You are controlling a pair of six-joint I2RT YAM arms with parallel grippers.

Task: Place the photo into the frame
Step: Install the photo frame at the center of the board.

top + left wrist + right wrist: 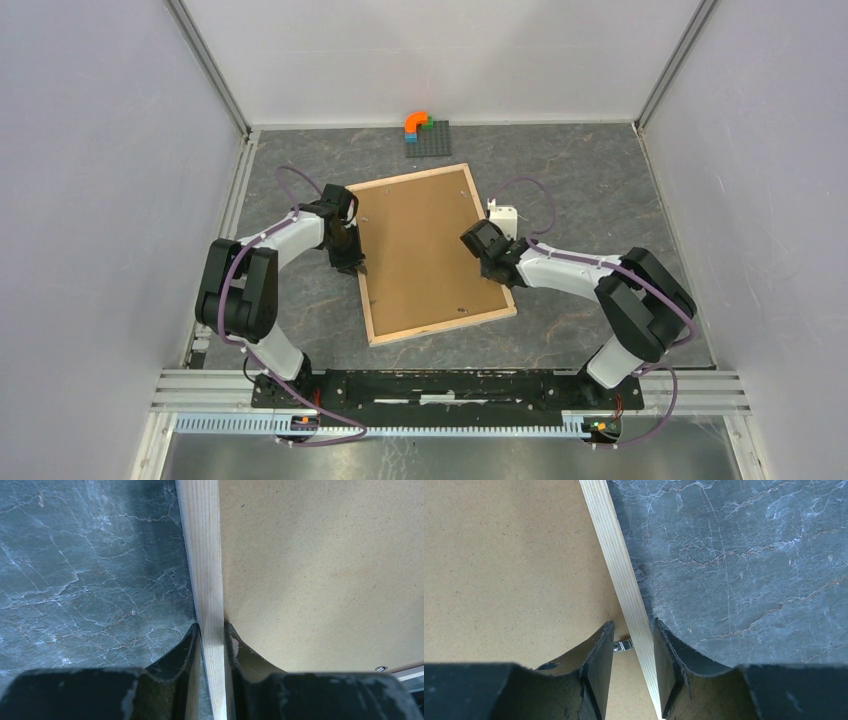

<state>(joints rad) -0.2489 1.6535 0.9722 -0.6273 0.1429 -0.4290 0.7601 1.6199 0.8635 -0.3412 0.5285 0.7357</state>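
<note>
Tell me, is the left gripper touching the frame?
Touching. The left wrist view shows the left gripper pressed against both sides of the frame rail, with no gap showing on either side.

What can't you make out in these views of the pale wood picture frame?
Photo: seen in no view; if it's in the pale wood frame, the brown backing board hides it.
White object near right gripper: top view, too small to identify.
Frame corners: cut off in both wrist views.

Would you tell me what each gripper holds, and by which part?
The left gripper clamps the frame by its left rail; the right gripper straddles the right rail, now opening.
</note>
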